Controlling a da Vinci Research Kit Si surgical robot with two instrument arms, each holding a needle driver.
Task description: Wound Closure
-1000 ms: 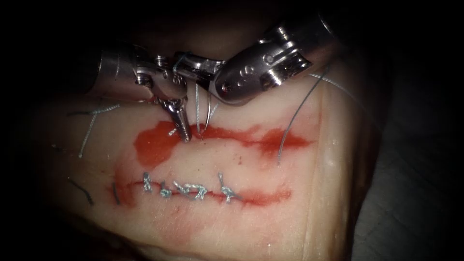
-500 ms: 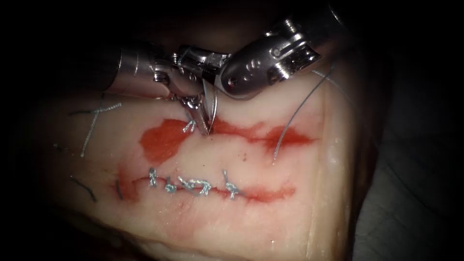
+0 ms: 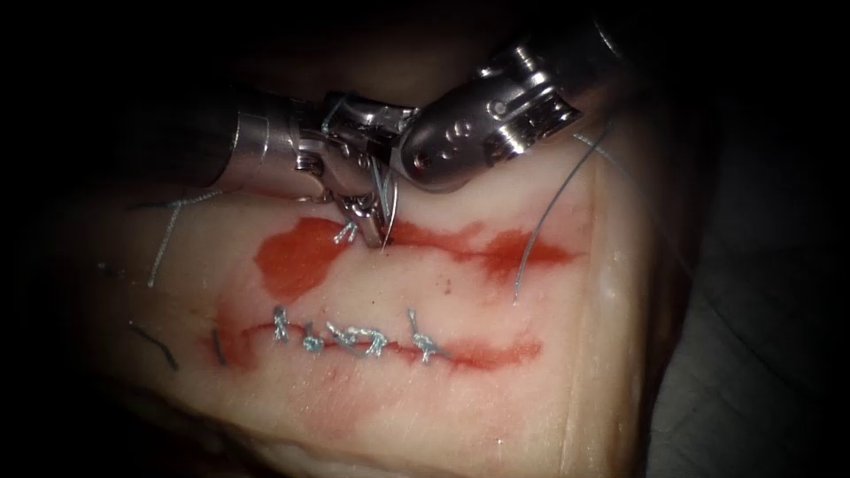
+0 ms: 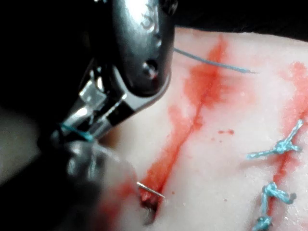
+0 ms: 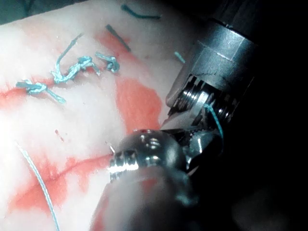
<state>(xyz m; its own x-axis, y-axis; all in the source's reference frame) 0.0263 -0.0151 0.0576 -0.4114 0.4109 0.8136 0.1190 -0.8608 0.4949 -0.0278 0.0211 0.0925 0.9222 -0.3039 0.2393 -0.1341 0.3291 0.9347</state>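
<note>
Needle set at the upper cut; your two tools crowd over it.

Since a second ago your left tool [image 3: 361, 212] has slid right along the upper cut [image 3: 460, 243]; its jaw state can't be told. Your right tool [image 3: 382, 173] angles down-left, clamped on the needle [image 3: 387, 212] near its upper end, tip in the tissue [image 3: 549, 354]. Two cuts, lower one [image 3: 354, 341] with four knots; one loose thread [image 3: 540, 235] on the right.

- Dark, near-black surround [image 3: 106, 71]: frames the lit area on all sides, with no walls, floor or windows discernible.
- Dim grey, faintly creased surface [image 3: 753, 389]: lies at the right edge, in shadow.
- Light: a single bright pool at centre, fading quickly to darkness toward the edges.
</note>
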